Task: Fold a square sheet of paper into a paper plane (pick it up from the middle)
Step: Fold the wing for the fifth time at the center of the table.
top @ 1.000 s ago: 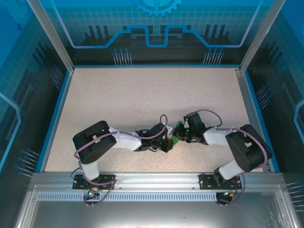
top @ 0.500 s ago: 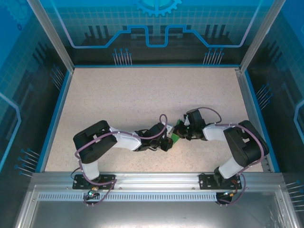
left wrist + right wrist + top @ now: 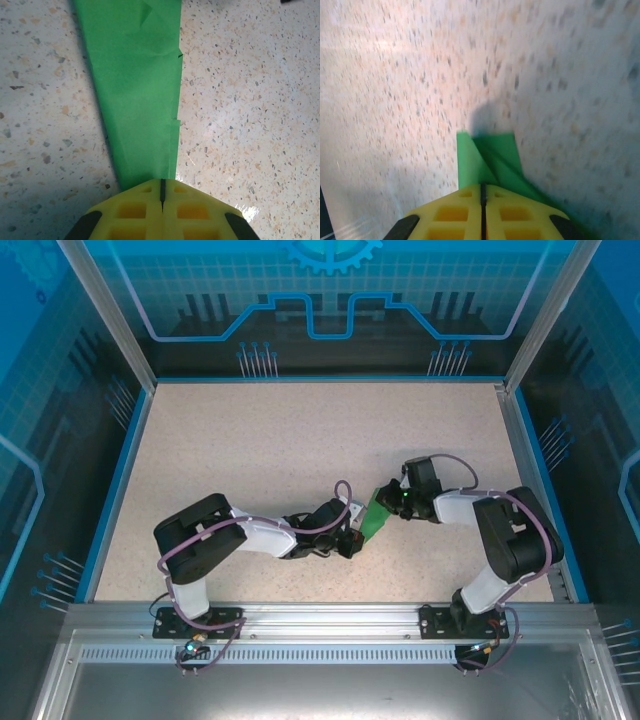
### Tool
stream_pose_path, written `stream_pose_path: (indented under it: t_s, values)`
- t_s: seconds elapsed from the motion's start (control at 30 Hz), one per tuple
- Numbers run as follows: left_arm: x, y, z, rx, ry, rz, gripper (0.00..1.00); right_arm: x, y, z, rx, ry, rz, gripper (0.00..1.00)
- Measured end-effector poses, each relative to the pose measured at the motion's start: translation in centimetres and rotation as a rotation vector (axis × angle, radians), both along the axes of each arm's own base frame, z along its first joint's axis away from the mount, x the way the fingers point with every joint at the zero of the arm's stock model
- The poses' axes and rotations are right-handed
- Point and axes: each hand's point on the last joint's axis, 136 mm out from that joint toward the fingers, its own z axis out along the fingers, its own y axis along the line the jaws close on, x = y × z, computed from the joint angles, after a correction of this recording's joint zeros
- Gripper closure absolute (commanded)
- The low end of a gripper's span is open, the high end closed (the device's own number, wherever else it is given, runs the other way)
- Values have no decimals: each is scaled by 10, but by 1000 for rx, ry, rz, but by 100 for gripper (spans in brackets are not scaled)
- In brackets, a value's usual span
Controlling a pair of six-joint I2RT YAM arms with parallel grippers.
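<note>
The right hand (image 3: 482,186) has its two yellow fingers (image 3: 452,212) pressed together on the green paper (image 3: 490,157). A short creased piece of the paper sticks out just beyond their tips. Past it lies the speckled surface (image 3: 395,90), blurred, with a dark shadow just above the paper's far edge.

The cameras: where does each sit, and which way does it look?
Top external: above and behind, looking down on the table; both arms show.
Left wrist: on the left arm, looking along the shut left claw at the green paper.
Right wrist: on the right arm, looking past the shut right claw at the table.
Shared: every view has the green paper.
</note>
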Motion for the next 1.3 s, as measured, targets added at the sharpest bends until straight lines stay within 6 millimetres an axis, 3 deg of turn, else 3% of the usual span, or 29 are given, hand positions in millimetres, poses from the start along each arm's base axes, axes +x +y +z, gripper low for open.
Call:
stream_pose_path:
  t_s: [0.37, 0.47, 0.6, 0.7, 0.77, 0.97, 1.13, 1.3]
  values:
    - [0, 0, 0, 0, -4, -3, 100, 11, -9, 10, -23, -44, 1, 91]
    - [0, 1, 0, 5, -10, -11, 100, 6, -6, 30, -5, -74, 32, 91]
    - [0, 1, 1, 6, -12, -14, 100, -9, 5, 73, 39, -155, 88, 91]
    - [0, 0, 1, 6, -11, -14, 100, -29, 17, 86, 74, -178, 135, 91]
    - [-1, 0, 1, 5, -9, -16, 100, -43, 25, 78, 92, -147, 163, 91]
    - [-1, 0, 1, 5, -9, -17, 100, -78, 42, 25, 106, 36, 203, 91]
    - [-1, 0, 1, 5, -9, -17, 100, -78, 51, 10, 110, 66, 202, 92]
    - [-1, 0, 1, 5, -9, -17, 100, -73, 46, -1, 70, 74, 177, 92]
